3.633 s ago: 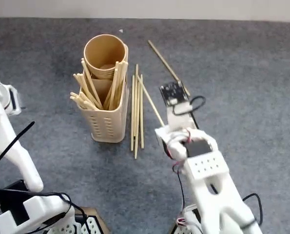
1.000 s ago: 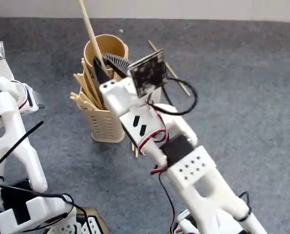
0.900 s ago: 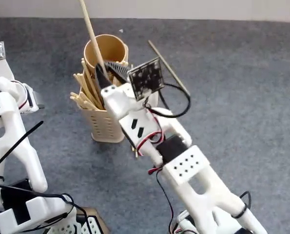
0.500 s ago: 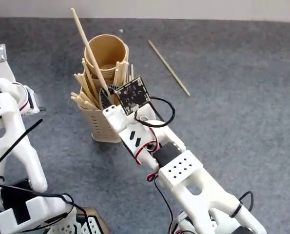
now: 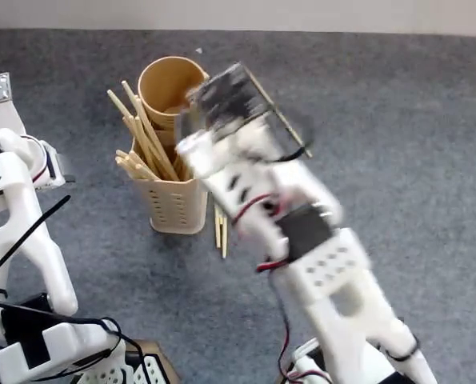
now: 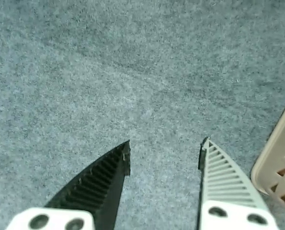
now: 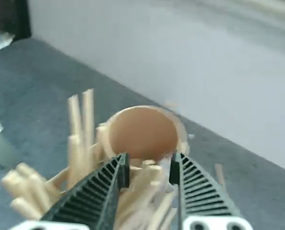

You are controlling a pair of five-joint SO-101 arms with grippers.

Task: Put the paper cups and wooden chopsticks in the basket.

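The basket (image 5: 174, 204) is placed upright on the grey carpet (image 5: 398, 120), left of centre in the high view. A paper cup (image 5: 172, 86) and a bundle of wooden chopsticks (image 5: 142, 140) are held in it. Loose chopsticks (image 5: 220, 230) are laid just beside its lower right side, and a single chopstick (image 5: 302, 146) is partly covered by the right arm (image 5: 302, 232). The right gripper (image 7: 149, 167) is spread apart, empty, above the cup. The left gripper (image 6: 164, 153) is spread apart over bare carpet, near a basket corner.

Grey carpet (image 5: 414, 128) underfoot, pale wall (image 5: 318, 12) along far edge, even light.
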